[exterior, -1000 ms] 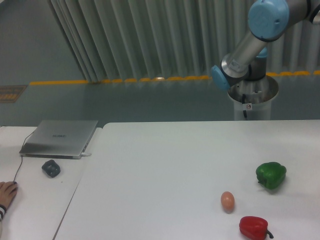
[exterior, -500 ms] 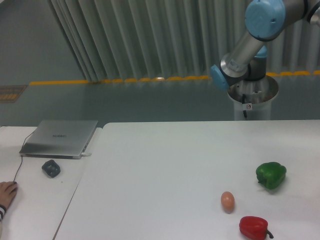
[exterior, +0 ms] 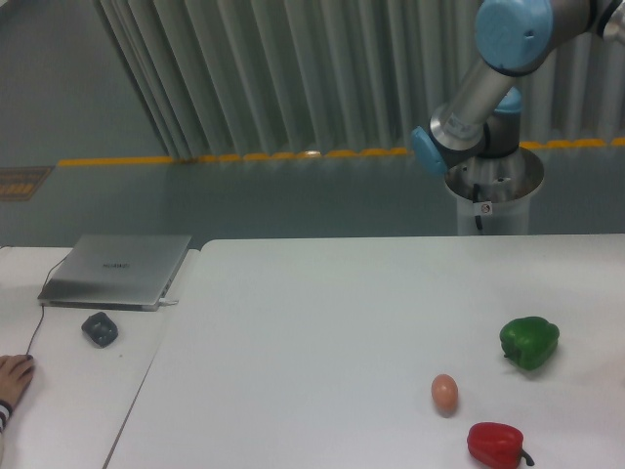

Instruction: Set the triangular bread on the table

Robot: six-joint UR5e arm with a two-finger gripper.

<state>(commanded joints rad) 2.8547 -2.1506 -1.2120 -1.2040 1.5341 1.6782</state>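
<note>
The triangular bread is out of view. The large white table (exterior: 322, 342) fills the lower right of the camera view. Only the arm's elbow and links (exterior: 479, 98) show at the upper right, above the grey base column behind the table; the gripper itself is out of frame.
A green bell pepper (exterior: 529, 342), a small brown egg (exterior: 444, 393) and a red bell pepper (exterior: 496, 445) lie at the table's right front. On the narrower white desk at left are a closed laptop (exterior: 117, 270), a dark mouse (exterior: 100, 328) and a person's hand (exterior: 12, 376).
The arm's blue elbow joint has shifted slightly left and up. Nothing on the table has moved.
</note>
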